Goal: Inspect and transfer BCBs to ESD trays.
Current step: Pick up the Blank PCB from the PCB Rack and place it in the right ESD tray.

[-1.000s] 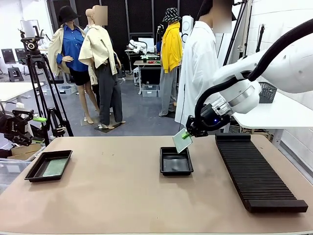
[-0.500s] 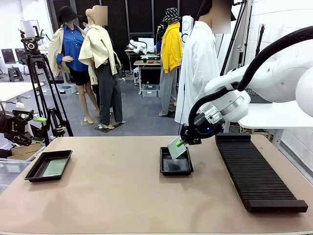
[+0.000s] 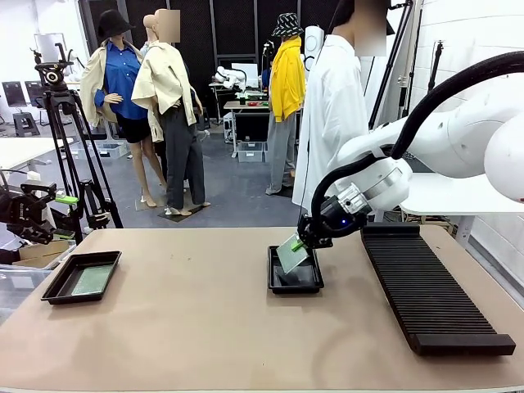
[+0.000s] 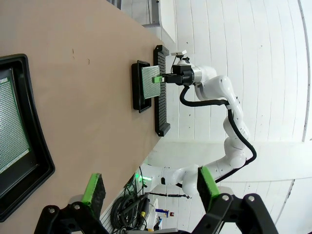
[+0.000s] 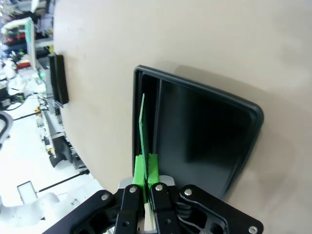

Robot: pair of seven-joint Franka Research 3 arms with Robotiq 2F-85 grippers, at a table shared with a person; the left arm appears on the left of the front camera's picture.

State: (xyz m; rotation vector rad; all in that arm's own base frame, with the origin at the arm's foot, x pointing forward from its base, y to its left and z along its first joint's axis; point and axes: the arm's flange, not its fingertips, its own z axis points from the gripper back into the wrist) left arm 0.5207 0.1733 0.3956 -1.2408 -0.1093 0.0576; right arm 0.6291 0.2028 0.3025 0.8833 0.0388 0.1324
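Note:
My right gripper [image 3: 301, 242] is shut on a green BCB [image 3: 291, 253], holding it tilted, lower edge down. The board hangs over the left part of the middle ESD tray [image 3: 295, 282]. In the right wrist view the BCB [image 5: 143, 127] shows edge-on between my green pads, above the glossy tray [image 5: 204, 141]; whether it touches the floor I cannot tell. A second ESD tray [image 3: 61, 288] at the table's left holds a BCB [image 3: 90, 281] lying flat. My left gripper [image 4: 150, 187] hovers open beside that tray [image 4: 36, 161], nothing between its fingers.
A long black ribbed rack [image 3: 426, 288] lies along the table's right side, just past the middle tray. A person in a white coat [image 3: 332, 123] stands at the far edge behind the right arm. A camera tripod [image 3: 70, 155] stands off the table at the left.
My right gripper has come down and to the left with the BCB, from above the tray's far right corner to low over the tray. The left gripper has not moved.

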